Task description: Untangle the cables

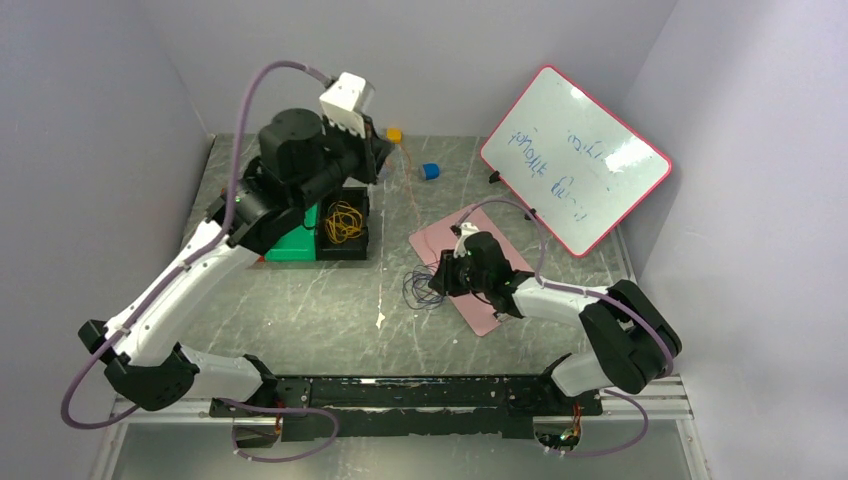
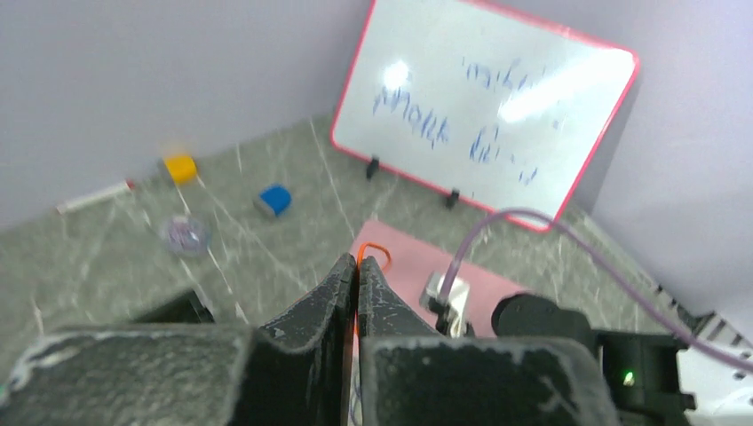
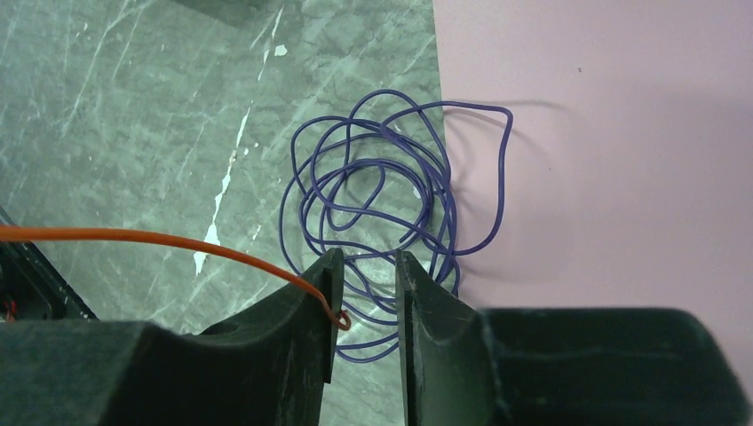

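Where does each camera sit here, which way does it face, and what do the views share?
Top external: above and behind the bases, looking down at the grey marbled table; both arms show.
Left wrist: on the raised wrist, facing across to the pink-framed whiteboard; left gripper shut on the thin orange cable.
Right wrist: facing slantwise down at the coiled dark blue cable; right gripper open.
Shared: the flat pink mat appears in all three.
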You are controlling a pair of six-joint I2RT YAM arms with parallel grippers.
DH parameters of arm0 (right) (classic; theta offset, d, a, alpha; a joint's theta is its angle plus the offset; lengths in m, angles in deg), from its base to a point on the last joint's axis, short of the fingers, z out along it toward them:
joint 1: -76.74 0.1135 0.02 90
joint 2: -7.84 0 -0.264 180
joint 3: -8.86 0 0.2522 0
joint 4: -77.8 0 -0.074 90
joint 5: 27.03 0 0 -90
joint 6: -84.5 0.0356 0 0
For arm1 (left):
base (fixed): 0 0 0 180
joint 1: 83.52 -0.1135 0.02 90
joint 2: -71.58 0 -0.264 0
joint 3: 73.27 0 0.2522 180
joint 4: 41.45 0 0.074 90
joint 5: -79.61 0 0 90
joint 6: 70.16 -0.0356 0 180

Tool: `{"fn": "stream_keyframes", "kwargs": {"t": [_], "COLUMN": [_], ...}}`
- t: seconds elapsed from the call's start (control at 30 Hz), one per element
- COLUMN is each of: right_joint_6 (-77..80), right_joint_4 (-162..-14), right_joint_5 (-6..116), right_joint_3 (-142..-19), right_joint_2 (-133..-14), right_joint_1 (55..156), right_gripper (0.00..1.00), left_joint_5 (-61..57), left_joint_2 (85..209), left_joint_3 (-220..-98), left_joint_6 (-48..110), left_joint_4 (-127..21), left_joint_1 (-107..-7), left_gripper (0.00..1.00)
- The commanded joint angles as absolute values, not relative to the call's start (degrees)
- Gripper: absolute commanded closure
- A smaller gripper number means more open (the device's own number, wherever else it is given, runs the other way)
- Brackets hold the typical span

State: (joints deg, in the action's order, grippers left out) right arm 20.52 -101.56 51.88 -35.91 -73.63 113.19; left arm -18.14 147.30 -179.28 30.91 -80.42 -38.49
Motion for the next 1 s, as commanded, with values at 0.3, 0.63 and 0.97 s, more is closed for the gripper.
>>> {"fn": "stream_keyframes", "kwargs": {"t": [0.3, 0.63, 0.97], "right_joint_6": [21.7, 19.7, 17.3], "right_joint_4": [-103.5, -104.6, -104.3], "right_joint_5": [53.0, 51.2, 50.6], "right_joint_3": [-35.0, -35.0, -36.1], "right_joint_2": [-72.5, -65.7, -59.7], "right_joint_1": [113.0, 113.0, 113.0], "right_gripper": [0.58, 0.46, 0.43], "left_joint_5": [-27.5, -31.6, -20.6], "left_joint_2": [147.0, 148.0, 146.4], "left_joint_3": [-197.3, -198.1, -190.4], "left_joint_6": [20.0, 17.3, 23.1], "left_joint_4": [-77.5, -80.4, -81.3], "left_joint_1": [-39.1, -40.8, -54.2], "left_gripper": [0.93, 0.93, 0.93]}}
